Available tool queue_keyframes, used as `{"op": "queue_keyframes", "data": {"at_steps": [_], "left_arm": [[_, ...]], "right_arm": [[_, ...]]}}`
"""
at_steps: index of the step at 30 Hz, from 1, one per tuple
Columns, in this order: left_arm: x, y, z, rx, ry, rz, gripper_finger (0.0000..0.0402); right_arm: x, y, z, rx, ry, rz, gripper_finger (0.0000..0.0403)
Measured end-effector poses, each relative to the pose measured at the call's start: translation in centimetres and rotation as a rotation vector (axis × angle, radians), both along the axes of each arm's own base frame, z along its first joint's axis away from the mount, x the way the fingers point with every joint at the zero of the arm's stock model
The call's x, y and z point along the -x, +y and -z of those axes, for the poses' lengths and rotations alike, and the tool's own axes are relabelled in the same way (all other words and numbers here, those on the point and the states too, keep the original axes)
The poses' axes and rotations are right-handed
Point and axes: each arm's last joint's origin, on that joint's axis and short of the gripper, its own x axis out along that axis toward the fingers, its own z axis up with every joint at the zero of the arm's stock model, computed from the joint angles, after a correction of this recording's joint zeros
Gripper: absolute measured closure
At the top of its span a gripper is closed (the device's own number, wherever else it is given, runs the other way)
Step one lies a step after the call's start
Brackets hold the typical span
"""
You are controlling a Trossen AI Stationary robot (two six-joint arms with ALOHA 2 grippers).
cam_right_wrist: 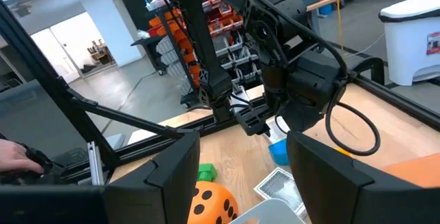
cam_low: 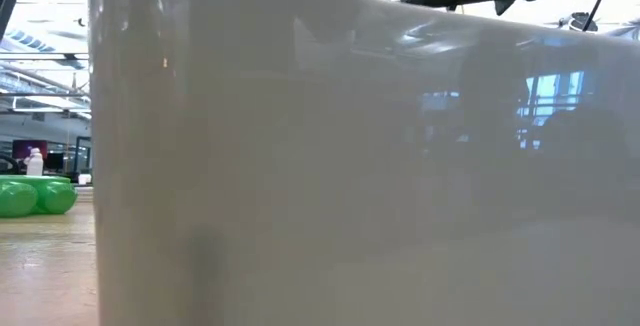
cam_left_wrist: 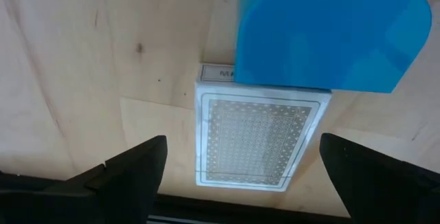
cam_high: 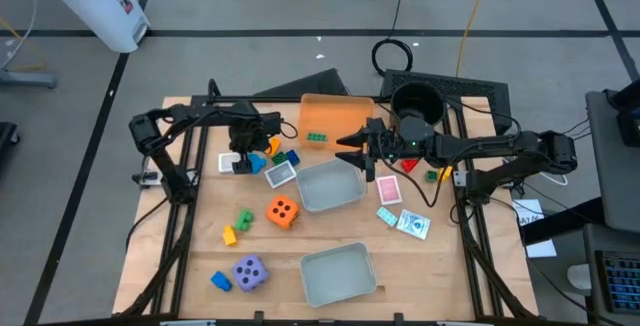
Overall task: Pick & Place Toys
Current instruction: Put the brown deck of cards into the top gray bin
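The wooden worktop (cam_high: 190,266) carries the scattered toys, with three trays gathered near its middle, likely as drop points: an orange tray (cam_high: 345,116) at the far side, a clear grey tray (cam_high: 328,186) in the centre and a second grey tray (cam_high: 338,273) at the near edge, so close to the low camera that it fills that view.

The left end effector (cam_high: 243,163) hangs low over the far left of the worktop with its fingers spread wide. In its wrist view a white card (cam_left_wrist: 254,138) lies flat between the two fingers, partly tucked under a blue brick (cam_left_wrist: 330,35); the wide spread suits straddling the card, so this looks like a set-up for a pick.

The right end effector (cam_high: 352,153) hovers over the gap between the orange tray and the centre grey tray, fingers apart and empty, apparently waiting.

The orange die (cam_high: 282,211) sits just left of the centre tray. The purple die (cam_high: 249,272) rests near the front left, and pink and teal cards (cam_high: 389,192) lie to the right, all unsorted.
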Motion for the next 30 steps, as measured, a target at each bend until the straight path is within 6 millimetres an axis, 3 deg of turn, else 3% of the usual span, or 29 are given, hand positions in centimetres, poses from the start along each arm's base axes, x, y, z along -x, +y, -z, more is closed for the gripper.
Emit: {"op": "queue_keyframes", "data": {"at_steps": [30], "left_arm": [[0.14,-0.21,-0.07,0.055,-0.004,-0.018,0.0002]], "right_arm": [[-0.01,0.08,0.23,-0.050,0.022,-0.003,0.0193]]}}
